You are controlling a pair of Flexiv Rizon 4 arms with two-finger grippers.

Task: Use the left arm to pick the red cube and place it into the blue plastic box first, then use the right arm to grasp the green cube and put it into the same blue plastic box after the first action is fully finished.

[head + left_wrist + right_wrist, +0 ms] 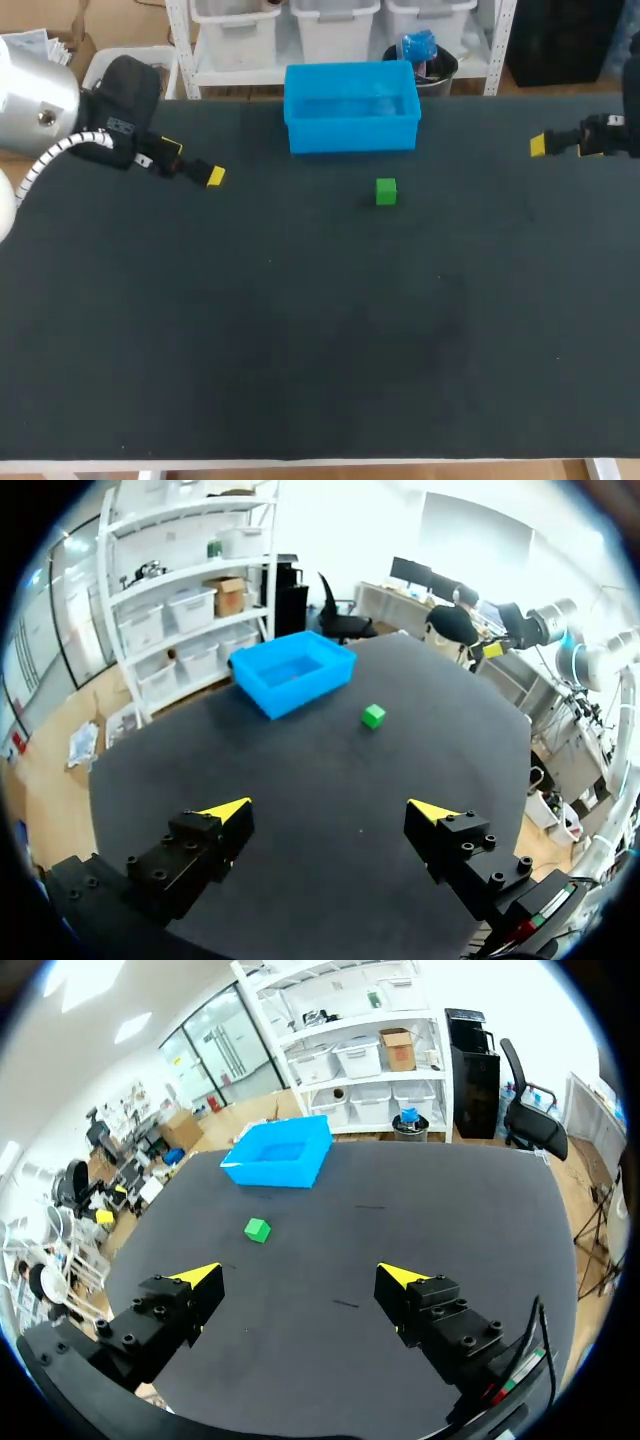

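One green cube [257,1229] before right gripper [300,1276].

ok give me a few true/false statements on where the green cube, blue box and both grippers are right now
1. The green cube lies on the table, outside the blue box. True.
2. The left gripper is shut on the green cube. False: it is open and empty.
3. The right gripper is open. True.
4. The right gripper is directly above the blue box. False: it is near the table's right edge, away from the box.
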